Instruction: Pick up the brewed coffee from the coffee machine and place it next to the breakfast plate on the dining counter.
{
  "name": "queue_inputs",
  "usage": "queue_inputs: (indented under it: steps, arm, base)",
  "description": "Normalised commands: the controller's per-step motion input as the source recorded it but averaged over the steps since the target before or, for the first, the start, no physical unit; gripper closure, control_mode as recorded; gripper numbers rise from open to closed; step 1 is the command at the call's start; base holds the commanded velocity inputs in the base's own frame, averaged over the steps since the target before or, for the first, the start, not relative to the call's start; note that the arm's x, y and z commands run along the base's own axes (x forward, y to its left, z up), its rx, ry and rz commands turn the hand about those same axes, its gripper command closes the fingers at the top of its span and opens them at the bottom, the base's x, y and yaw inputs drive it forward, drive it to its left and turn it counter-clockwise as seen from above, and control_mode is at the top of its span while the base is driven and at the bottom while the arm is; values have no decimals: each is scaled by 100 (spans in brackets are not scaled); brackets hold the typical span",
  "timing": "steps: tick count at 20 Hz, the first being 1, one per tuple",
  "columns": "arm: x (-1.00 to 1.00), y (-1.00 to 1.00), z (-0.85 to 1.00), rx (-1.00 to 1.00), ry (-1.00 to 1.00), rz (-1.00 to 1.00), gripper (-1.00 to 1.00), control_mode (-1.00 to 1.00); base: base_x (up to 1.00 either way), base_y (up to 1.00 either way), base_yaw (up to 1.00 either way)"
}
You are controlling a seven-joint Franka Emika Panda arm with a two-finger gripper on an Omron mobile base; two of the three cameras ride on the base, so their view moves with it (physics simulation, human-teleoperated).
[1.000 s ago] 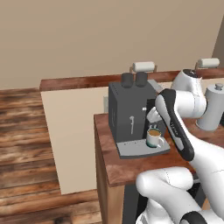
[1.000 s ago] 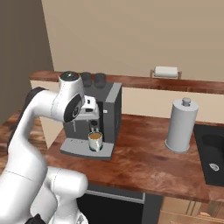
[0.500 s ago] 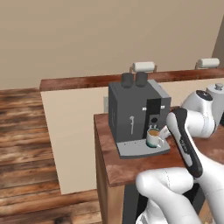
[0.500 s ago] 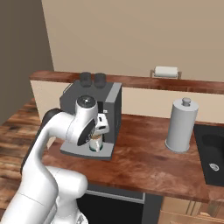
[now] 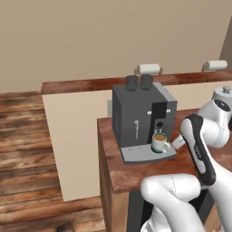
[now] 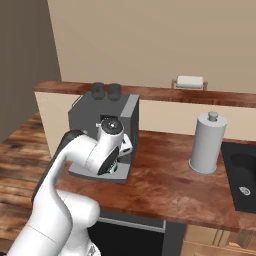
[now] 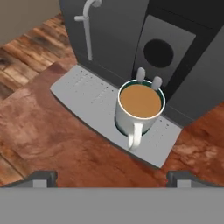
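A tall white canister (image 6: 207,143) stands far to the right on the brown counter (image 6: 165,187). The mug (image 7: 139,107), full of light brown coffee, sits on the coffee machine's (image 5: 140,115) grey tray (image 7: 96,104), under the spouts. The gripper (image 7: 111,177) is wide open and empty, just in front of the mug's handle.

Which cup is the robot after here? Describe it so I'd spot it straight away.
Find the boxy dark grey coffee machine on the reddish-brown wooden counter. On its light grey drip tray, under the spouts, stands a small white mug of light brown coffee. Its single handle points away from the machine, and it is far smaller than the tall white canister further along.
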Motion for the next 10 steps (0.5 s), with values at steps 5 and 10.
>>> queue_inputs:
  steps: [5,10]
  arm:
    - [15,0,-16,5,-14,4,-100,-100]
    - [29,-1,-24,12,-11,3,-100,-100]
  base:
    - [0,0,0]
    - [0,0,0]
